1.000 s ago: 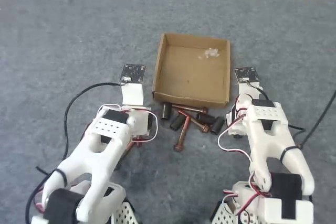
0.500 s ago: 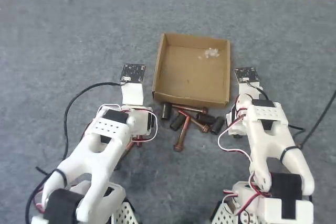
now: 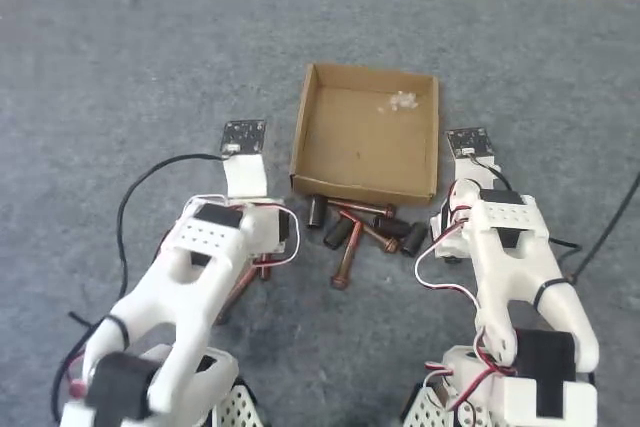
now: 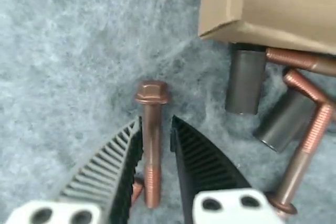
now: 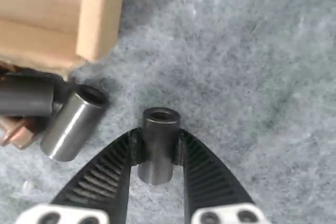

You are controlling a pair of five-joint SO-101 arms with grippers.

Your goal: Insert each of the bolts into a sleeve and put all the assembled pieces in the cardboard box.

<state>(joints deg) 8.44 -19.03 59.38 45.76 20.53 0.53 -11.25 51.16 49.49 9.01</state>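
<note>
Left gripper (image 4: pixel 155 121): jaws are standing slightly apart, straddling the shank of a copper bolt (image 4: pixel 151 129), with a sliver of gap showing at one jaw. The bolt is lying flat on the grey carpet (image 3: pixel 120 77), at 8 o'clock from the cardboard box (image 3: pixel 298 137).

Pile of bolts and sleeves (image 3: pixel 352 229): lying against the box's near wall, at 6 o'clock.

Right gripper (image 5: pixel 159 134): jaws are clamping a dark sleeve (image 5: pixel 157 153), at 5 o'clock from the box, just off its corner.
</note>
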